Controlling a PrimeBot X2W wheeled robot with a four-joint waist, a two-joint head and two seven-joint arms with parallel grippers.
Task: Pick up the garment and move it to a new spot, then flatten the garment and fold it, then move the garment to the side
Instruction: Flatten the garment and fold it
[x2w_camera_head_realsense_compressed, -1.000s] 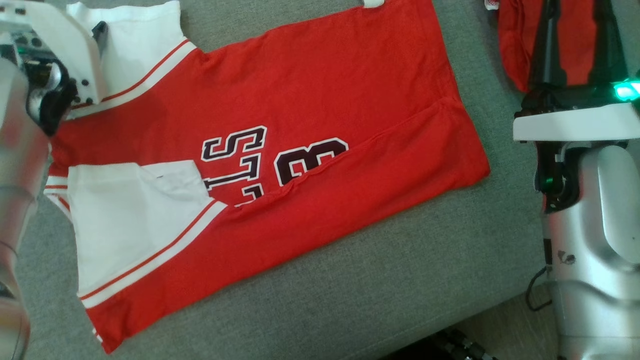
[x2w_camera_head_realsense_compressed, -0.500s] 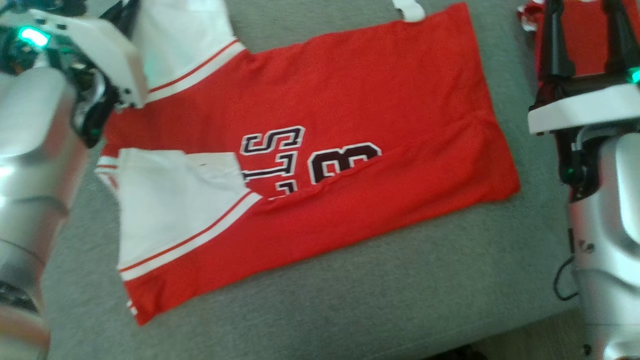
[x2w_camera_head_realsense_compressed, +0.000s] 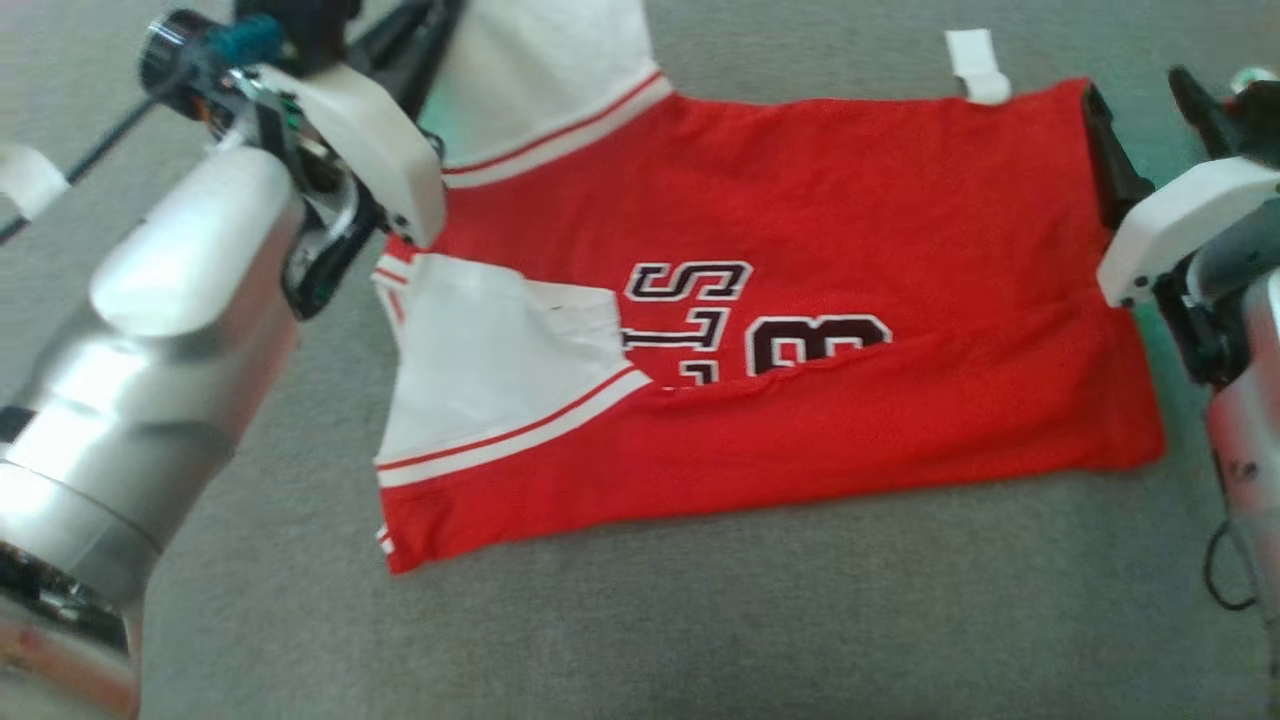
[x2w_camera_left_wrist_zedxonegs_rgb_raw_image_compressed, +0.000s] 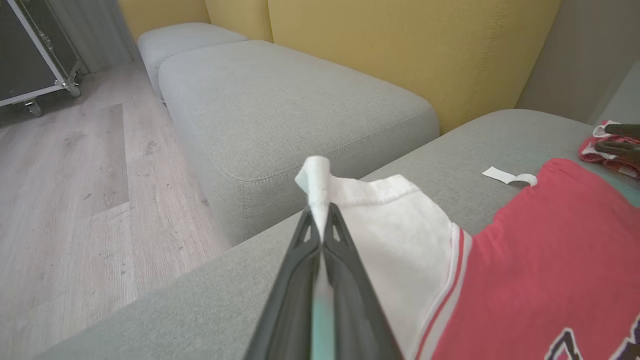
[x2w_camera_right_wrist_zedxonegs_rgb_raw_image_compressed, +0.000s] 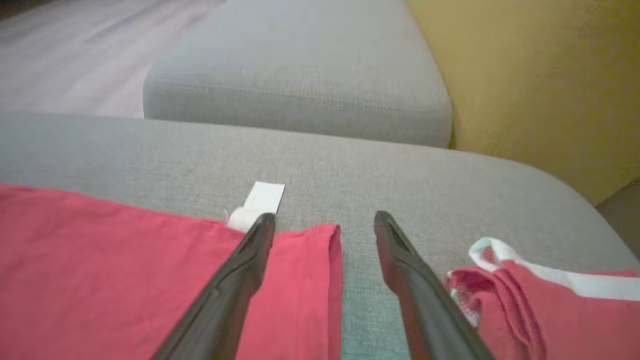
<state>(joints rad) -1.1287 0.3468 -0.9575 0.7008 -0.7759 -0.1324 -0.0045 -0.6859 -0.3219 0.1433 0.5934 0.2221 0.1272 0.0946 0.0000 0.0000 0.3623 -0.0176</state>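
- The red jersey (x2w_camera_head_realsense_compressed: 800, 200) is lying mostly flat on the grey sofa cushion (x2w_camera_head_realsense_compressed: 700, 620), with the neck end toward the robot's left and the hem toward its right.
- The near long edge is folded over onto the body, so it cuts off part of the dark lettering (x2w_camera_head_realsense_compressed: 700, 310). The near white sleeve (x2w_camera_head_realsense_compressed: 480, 370) is folded in on top too.
- The left fingers (x2w_camera_left_wrist_zedxonegs_rgb_raw_image_compressed: 322, 235) are pressed together and clamped on the edge of the far white sleeve (x2w_camera_left_wrist_zedxonegs_rgb_raw_image_compressed: 395, 225). A little tuft of white cloth pokes up past the tips.
- The right fingers (x2w_camera_right_wrist_zedxonegs_rgb_raw_image_compressed: 262, 230) are spread wide apart at the hem's far corner. One is over the red cloth and the other is over bare cushion, with nothing between them being squeezed. I can't tell if they're actually touching the fabric.
- A small white tag (x2w_camera_right_wrist_zedxonegs_rgb_raw_image_compressed: 265, 195) sticks out from the far long edge onto the cushion, right by that corner.
- A second red-and-white garment (x2w_camera_right_wrist_zedxonegs_rgb_raw_image_compressed: 525, 300) is bunched up just beside the right fingers, apart from the jersey.
- In the background there's another grey cushion (x2w_camera_left_wrist_zedxonegs_rgb_raw_image_compressed: 280, 100), a yellow backrest (x2w_camera_left_wrist_zedxonegs_rgb_raw_image_compressed: 400, 50) and a pale wood floor (x2w_camera_left_wrist_zedxonegs_rgb_raw_image_compressed: 75, 175).
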